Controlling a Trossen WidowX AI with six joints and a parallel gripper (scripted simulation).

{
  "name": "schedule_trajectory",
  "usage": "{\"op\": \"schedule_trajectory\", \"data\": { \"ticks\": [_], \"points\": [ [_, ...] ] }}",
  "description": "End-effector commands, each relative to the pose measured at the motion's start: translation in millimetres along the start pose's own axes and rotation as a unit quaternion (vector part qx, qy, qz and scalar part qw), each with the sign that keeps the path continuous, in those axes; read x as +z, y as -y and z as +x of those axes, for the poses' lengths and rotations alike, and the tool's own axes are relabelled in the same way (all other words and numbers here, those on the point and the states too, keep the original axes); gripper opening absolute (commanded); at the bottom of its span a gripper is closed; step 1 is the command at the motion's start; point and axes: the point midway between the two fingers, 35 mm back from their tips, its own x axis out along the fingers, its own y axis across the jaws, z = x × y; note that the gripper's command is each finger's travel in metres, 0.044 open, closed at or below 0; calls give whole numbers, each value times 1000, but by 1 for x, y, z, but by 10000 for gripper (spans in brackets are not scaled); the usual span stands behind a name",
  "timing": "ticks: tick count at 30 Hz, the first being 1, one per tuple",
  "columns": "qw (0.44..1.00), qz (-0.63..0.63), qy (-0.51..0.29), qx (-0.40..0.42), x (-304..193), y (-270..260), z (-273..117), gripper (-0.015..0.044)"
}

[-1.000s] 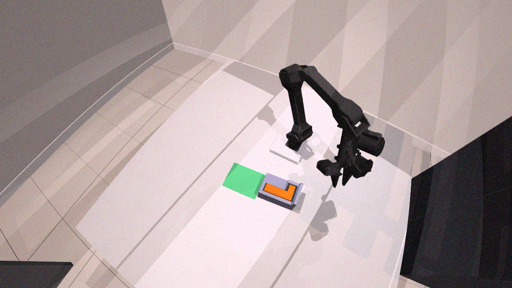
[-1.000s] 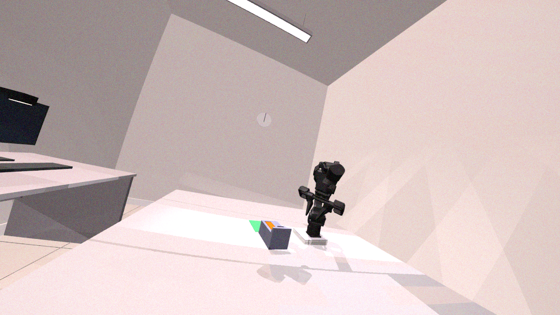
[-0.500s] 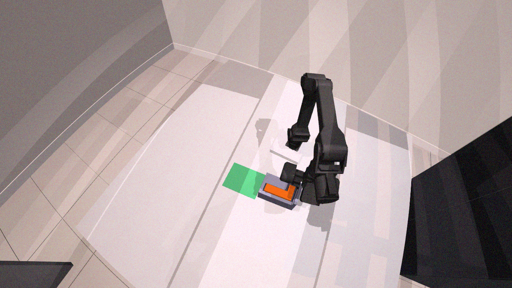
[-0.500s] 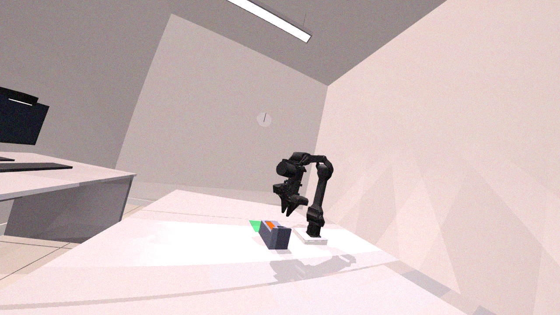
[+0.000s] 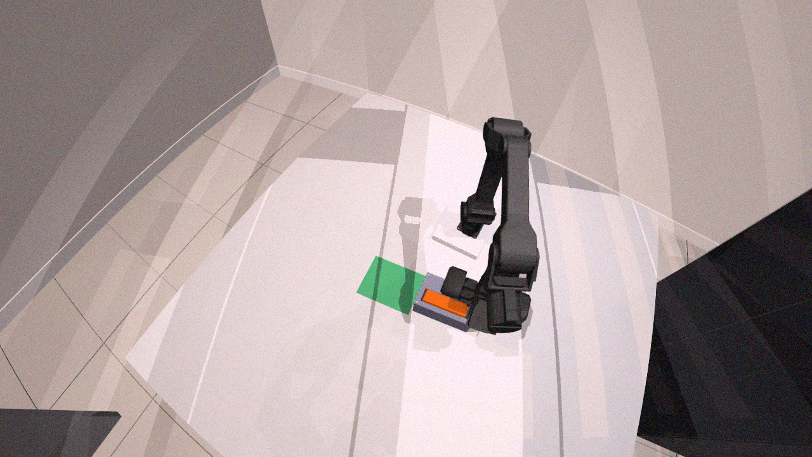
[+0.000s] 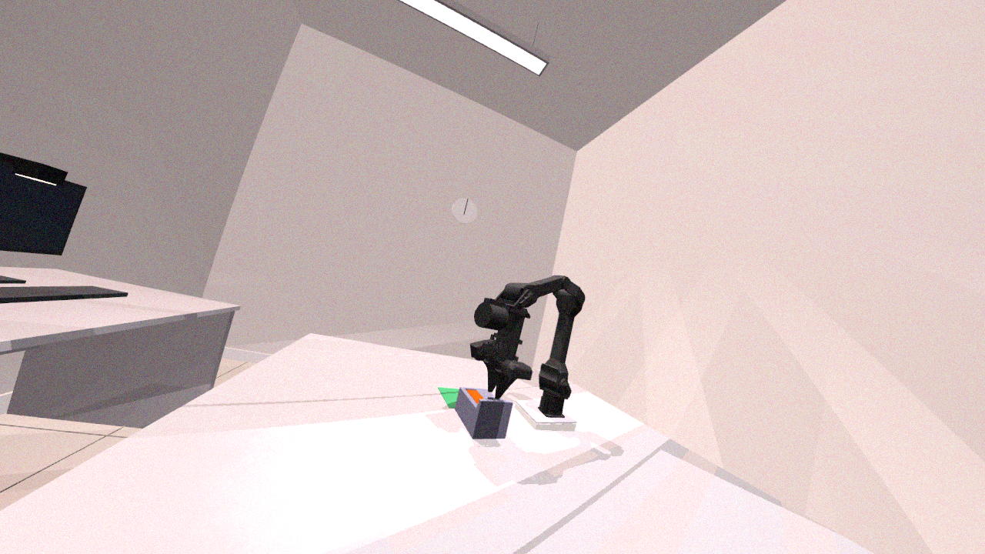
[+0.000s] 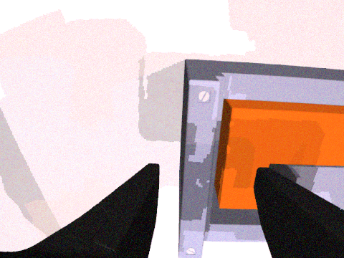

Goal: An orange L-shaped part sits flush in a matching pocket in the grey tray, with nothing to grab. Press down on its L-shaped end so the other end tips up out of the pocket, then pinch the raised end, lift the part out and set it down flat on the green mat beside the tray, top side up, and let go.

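Observation:
The orange L-shaped part (image 5: 445,303) (image 6: 475,395) (image 7: 287,140) lies in the pocket of the grey tray (image 5: 438,318) (image 6: 490,420) (image 7: 197,222). I cannot tell whether it is tilted. My gripper (image 6: 493,395) (image 7: 208,176) is partly open, points down at the tray's L-end and holds nothing. In the wrist view its right finger covers part of the short leg; its left finger is past the tray's end rim. Touch cannot be told. The top view hides the fingertips and the L-end behind the arm. The green mat (image 5: 391,272) (image 6: 449,397) lies beside the tray's other end.
The white base plate (image 5: 454,245) (image 6: 551,422) of the arm stands close beside the tray. The tray's raised end rim carries screw heads (image 7: 203,96). The arm's shadow falls across the mat. A separate desk (image 6: 138,309) stands at the left in the exterior view.

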Motion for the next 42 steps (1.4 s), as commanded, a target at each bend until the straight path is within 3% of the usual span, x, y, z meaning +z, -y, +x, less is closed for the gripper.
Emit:
{"op": "schedule_trajectory", "data": {
  "ticks": [1, 42],
  "points": [
    [1000, 2, -16, -2, -7, 1, 30, 180],
    [1000, 2, -16, -2, -8, 1, 66, 180]
  ]
}}
